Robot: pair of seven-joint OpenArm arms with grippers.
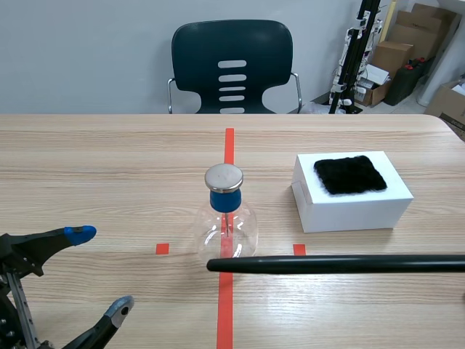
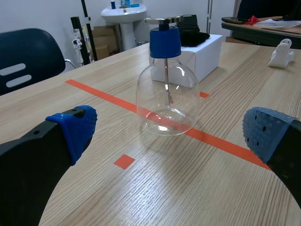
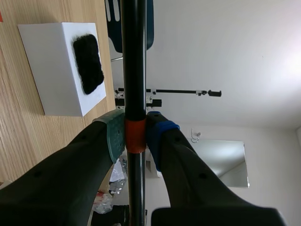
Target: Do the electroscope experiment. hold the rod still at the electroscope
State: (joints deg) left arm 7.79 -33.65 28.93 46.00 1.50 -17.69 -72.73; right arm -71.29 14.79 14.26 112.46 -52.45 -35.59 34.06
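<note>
Lab room; taped table (image 1: 109, 160), cardboard boxes (image 1: 392, 54), sink (image 2: 123, 12).

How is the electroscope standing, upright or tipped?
Upright: the electroscope sits on its base, with its metal cap topmost.

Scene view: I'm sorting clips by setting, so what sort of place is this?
Probably a lab or workroom, not a home: a glass electroscope on a taped test table, cardboard boxes stacked in the corner, and a washbasin in the left wrist view.

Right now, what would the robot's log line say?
right gripper: shut on rod | rod: level, tip high by electroscope, not at cap | left gripper: open, facing electroscope | fur: on box
</note>
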